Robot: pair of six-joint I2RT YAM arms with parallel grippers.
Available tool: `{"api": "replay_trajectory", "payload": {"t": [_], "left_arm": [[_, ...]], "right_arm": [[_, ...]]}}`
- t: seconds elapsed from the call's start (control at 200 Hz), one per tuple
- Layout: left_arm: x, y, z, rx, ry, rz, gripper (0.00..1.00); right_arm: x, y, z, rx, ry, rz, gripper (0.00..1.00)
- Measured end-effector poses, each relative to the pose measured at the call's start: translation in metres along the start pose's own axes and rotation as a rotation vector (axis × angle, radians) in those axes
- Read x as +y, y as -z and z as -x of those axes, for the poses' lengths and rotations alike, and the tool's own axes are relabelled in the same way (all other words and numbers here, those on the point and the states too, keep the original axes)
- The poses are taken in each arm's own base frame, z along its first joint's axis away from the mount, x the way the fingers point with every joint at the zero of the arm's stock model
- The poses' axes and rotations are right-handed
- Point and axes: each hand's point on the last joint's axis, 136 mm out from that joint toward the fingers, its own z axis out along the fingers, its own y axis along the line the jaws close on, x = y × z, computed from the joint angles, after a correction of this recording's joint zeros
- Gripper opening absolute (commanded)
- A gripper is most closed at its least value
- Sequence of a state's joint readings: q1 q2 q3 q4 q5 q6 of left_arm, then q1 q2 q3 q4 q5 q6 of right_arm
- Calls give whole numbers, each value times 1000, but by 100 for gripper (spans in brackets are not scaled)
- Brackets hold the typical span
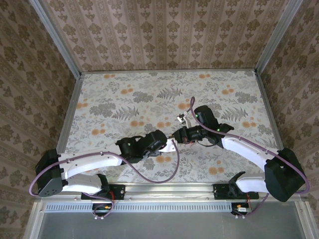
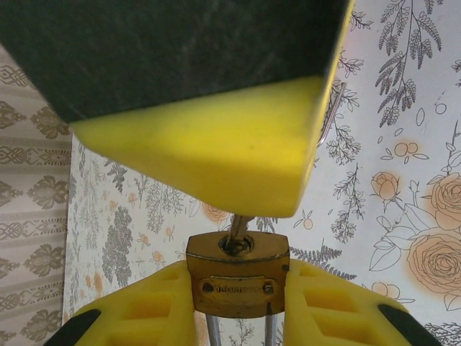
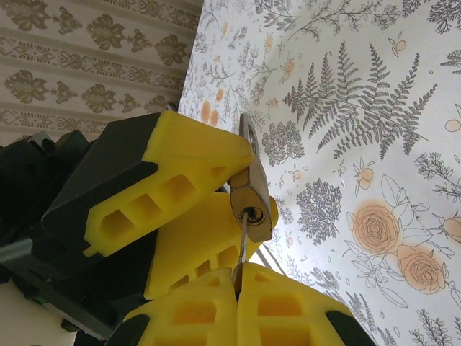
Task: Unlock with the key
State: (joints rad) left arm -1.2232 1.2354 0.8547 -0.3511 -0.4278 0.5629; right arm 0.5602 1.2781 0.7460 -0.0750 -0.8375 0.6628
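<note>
The key (image 3: 243, 241) is only at the lock, so the first half of the job isn't done. Its tip is at the keyhole on the bottom face of the padlock (image 2: 238, 281), which is held up off the table (image 1: 124, 99), mid-way between the two arms. The left gripper (image 2: 238, 295) clamps the brass body from both sides. The right gripper (image 3: 238, 277) has its fingers pressed together on the key's near end. What's left is pushing the key in, the turn and the shackle (image 2: 212, 333) coming free. Both of its legs seem to run into the body, though they're cut off at the frame edge, so I wouldn't swear it is locked.

The left wrist view looks square at the keyhole face and the blade meeting it, but the big yellow finger above hides the pinch. The right wrist view gives that pinch plainly, plus the shackle's loop behind the lock. From above you only get two arms meeting — lock and key are too small to pick out.
</note>
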Motion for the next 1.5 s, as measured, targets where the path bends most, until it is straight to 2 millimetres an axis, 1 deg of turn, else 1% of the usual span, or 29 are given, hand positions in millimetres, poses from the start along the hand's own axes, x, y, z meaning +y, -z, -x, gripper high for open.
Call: {"api": "replay_trajectory", "payload": {"t": [0.22,0.6,0.795,0.97,1.5], "left_arm": [[4,0,-1,7,0,23,27],[4,0,-1,6,-2,26,27],[3,7,3,-28,15,6,27],[-1,16,10,-72,32,-21,27],[-6,18,13,-89,33,-45,26]], "right_arm": [[0,-1,4,-9,-17,8,0],[0,-2,5,-9,-30,15,0],[-2,2,2,9,-27,27,0],[3,7,-2,24,-14,46,0],[3,10,-8,45,-21,38,0]]}}
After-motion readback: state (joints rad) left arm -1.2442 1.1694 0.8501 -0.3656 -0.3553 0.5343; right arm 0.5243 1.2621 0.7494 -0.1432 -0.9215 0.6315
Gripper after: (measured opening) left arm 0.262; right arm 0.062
